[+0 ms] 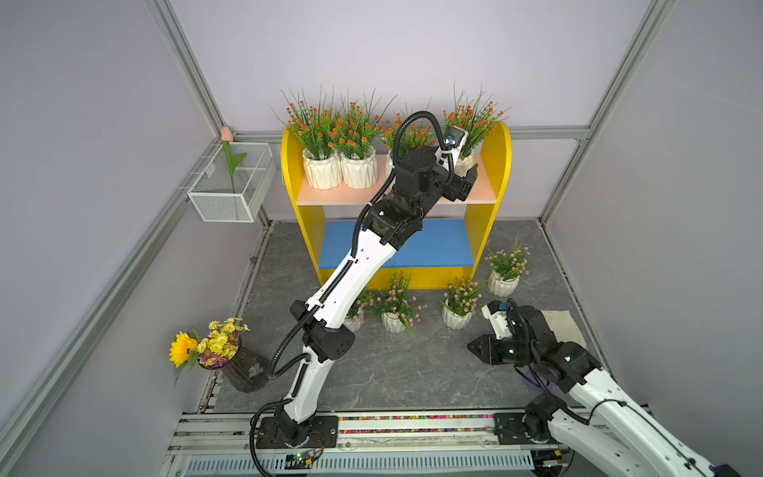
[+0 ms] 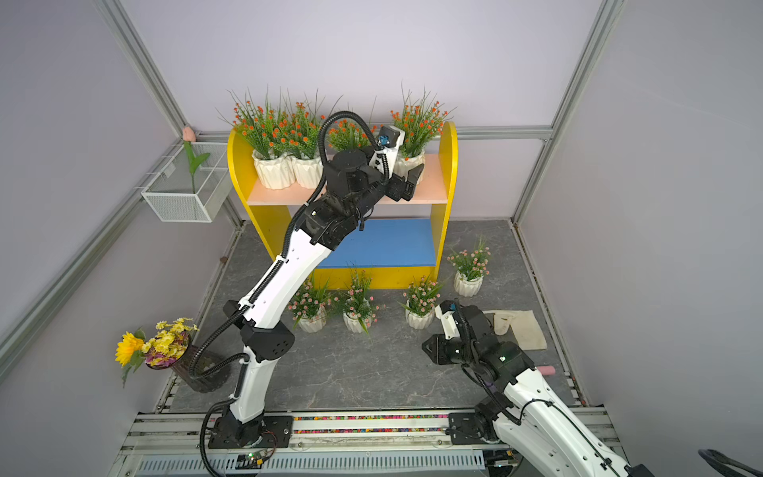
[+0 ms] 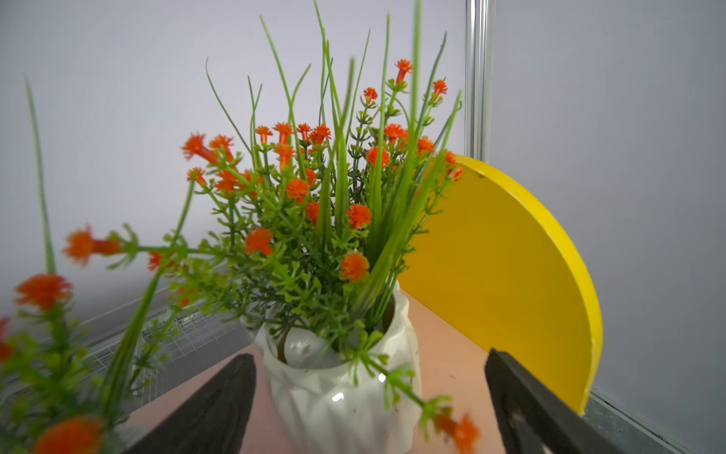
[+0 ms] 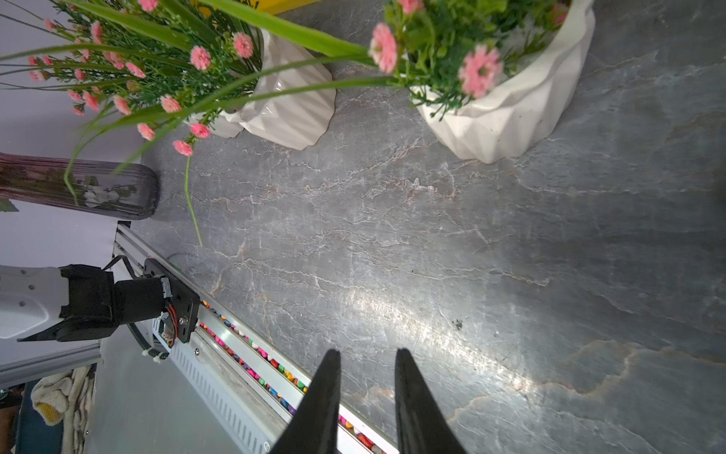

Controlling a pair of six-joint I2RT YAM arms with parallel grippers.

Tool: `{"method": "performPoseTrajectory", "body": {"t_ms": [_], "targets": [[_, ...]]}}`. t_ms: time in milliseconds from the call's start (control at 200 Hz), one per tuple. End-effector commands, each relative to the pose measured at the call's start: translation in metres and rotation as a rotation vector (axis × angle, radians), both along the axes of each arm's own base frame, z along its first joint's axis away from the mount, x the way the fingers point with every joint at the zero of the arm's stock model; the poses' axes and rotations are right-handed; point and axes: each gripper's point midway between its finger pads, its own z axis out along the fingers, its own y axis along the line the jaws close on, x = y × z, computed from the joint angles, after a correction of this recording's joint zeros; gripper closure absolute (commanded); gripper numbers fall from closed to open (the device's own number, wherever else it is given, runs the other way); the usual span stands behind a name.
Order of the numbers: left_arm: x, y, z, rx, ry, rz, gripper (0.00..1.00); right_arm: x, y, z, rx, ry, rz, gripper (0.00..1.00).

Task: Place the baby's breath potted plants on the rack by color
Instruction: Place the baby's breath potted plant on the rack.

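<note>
Grey marbled worktop (image 1: 392,371) fills the booth floor, with the rack (image 1: 500,165) at its back wall. Four orange plants (image 1: 355,140) stand upright in a row on the peach upper board (image 1: 330,195). The left hand (image 3: 369,353) is spread open at the one by the yellow end panel, fingers (image 3: 220,408) either side of its white pot (image 3: 338,405) and clear of it. Four pink plants (image 2: 357,305) stand on the worktop before the rack; none shows on the blue lower board (image 1: 437,243). The right hand (image 4: 368,351), fingers a narrow gap apart and empty, hangs low near the nearest pink pot (image 1: 456,318), which stands upright between it and the rack. It is the nearer arm by far, I judge, for the next pick.
</note>
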Motion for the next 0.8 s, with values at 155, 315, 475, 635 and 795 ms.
{"method": "performPoseTrajectory", "body": {"t_ms": [155,315,475,635,795], "targets": [[-0.041,0.001,0.019,0.032,-0.041,-0.022,0.05,0.001,-0.002,0.0,-0.007,-0.011,-0.014,0.71],[-0.055,0.004,0.021,0.039,-0.039,-0.006,0.04,0.001,-0.003,0.0,-0.012,-0.018,-0.015,0.7],[-0.069,0.016,0.02,0.034,-0.024,0.002,0.05,0.003,-0.007,0.004,-0.016,-0.042,-0.028,0.68],[-0.096,0.038,0.006,0.022,-0.026,0.001,0.05,0.008,-0.012,0.012,-0.019,-0.078,-0.049,0.65],[-0.12,0.076,-0.026,-0.029,0.01,0.008,0.03,0.018,-0.015,0.024,-0.021,-0.115,-0.073,0.64]]}}
